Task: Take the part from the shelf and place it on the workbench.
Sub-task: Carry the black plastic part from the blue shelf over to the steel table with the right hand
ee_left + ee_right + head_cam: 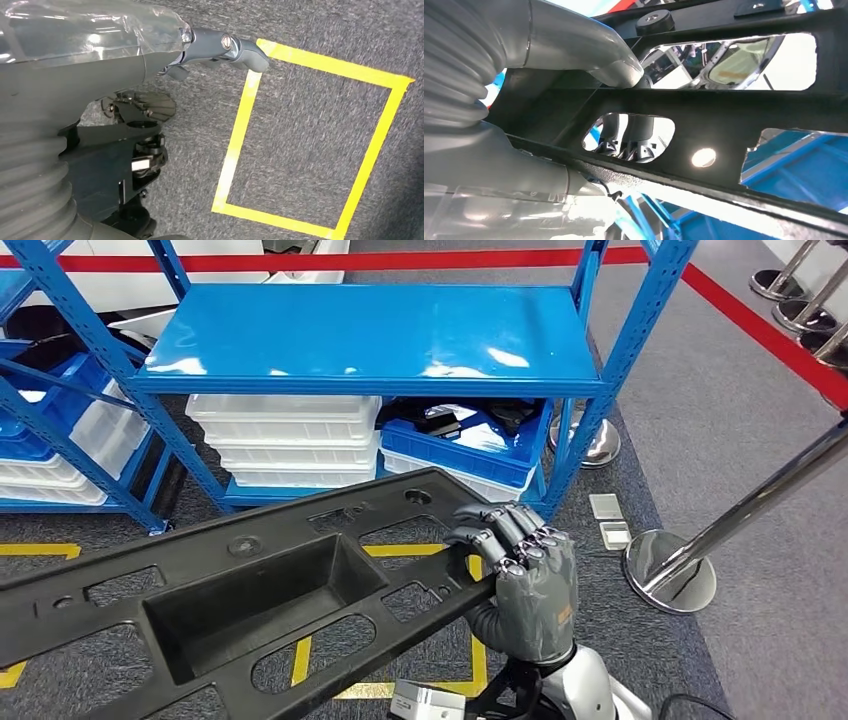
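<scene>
**Part off the shelf, carried low in front of me**

The part (pixel 250 590) is a long black plastic panel with a deep rectangular pocket in the middle and many cut-outs. It hangs across my front, above the carpet and yellow tape (pixel 300 660), near the blue shelf (pixel 370 335). My right hand (pixel 520 570) grips its far end, fingers curled over the top edge, thumb beneath, probably to keep the long piece level. My left hand (pixel 220 47) points at the floor; I cannot tell its grip. No workbench seen yet.
</scene>
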`<action>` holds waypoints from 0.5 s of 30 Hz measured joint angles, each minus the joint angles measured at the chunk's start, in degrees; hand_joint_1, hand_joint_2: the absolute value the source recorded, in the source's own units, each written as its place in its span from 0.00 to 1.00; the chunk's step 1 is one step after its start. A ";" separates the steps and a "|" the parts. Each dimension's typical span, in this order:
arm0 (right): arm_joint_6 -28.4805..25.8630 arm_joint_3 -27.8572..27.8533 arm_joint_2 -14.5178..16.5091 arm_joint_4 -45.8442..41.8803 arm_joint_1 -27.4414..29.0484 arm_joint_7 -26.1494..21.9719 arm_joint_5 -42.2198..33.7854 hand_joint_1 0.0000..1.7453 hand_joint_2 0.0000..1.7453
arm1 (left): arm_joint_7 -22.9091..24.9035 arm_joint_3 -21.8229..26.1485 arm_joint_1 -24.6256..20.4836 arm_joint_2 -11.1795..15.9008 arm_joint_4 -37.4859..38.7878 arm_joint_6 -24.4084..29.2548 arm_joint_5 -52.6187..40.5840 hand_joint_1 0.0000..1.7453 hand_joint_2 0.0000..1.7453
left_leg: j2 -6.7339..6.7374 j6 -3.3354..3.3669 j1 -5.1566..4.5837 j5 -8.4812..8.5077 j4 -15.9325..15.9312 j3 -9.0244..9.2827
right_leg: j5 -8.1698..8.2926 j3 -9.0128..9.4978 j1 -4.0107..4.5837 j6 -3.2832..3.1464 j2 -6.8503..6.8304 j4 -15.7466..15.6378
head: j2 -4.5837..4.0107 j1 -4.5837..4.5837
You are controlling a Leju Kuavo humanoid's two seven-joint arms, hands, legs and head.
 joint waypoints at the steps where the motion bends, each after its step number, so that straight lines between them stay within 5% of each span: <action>1: -0.01 -0.01 -0.01 -0.01 0.07 0.02 0.00 1.00 1.00 | -0.04 0.00 0.02 0.00 0.00 0.00 -0.02 0.00 1.00 | -0.02 -0.39 -0.02 0.25 0.08 -0.19 | 0.32 -0.34 0.02 -0.37 0.05 0.02 | 0.00 -0.09; 4: -0.01 -0.02 -0.01 -0.01 0.16 0.22 0.15 1.00 1.00 | -0.16 0.00 0.04 0.00 0.00 0.00 -0.10 0.00 1.00 | -0.12 -1.49 0.16 -1.89 2.49 -1.32 | 1.38 -1.19 -0.29 -1.71 -0.19 -0.20 | 0.00 -0.47; 7: -0.01 -0.02 -0.01 -0.01 0.31 0.62 0.78 1.00 1.00 | -0.28 0.00 0.07 0.00 0.00 0.00 -0.16 0.00 1.00 | -0.16 -2.33 0.43 -8.52 12.55 -4.66 | 2.34 -2.54 -0.25 -2.43 -0.39 -0.12 | 0.00 -1.06; 9: 0.02 -0.02 -0.01 -0.01 0.45 0.86 1.21 1.00 1.00 | -0.30 0.00 0.10 0.00 0.00 -0.02 -0.20 0.00 1.00 | -0.15 -2.43 0.48 -9.83 15.94 -4.85 | 2.83 -3.46 -0.17 -2.41 -0.42 0.16 | 0.00 -1.12; 10: 0.05 -0.02 -0.01 -0.01 0.52 0.96 1.42 1.00 1.00 | -0.31 0.00 0.10 0.00 0.00 -0.03 -0.22 0.00 1.00 | -0.16 -2.31 0.48 -8.88 14.26 -3.28 | 3.02 -3.82 -0.17 -2.33 -0.40 0.32 | 0.00 -1.15; 13: 0.25 -0.02 -0.01 -0.01 0.62 1.26 1.82 1.00 1.00 | -0.36 0.00 -0.01 0.00 0.00 -0.04 -0.25 0.00 1.00 | -0.29 -1.52 0.36 -4.72 2.51 3.81 | 3.49 -4.41 -0.08 -1.82 -0.35 0.67 | 0.00 -1.20; 15: 0.36 -0.02 0.01 -0.01 0.61 1.37 1.88 1.00 1.00 | -0.43 0.00 -0.02 0.00 0.00 -0.04 -0.20 0.00 1.00 | -0.41 -1.08 0.12 -4.07 -0.84 5.13 | 3.94 -4.81 0.00 -1.17 -0.38 0.80 | 0.00 -1.20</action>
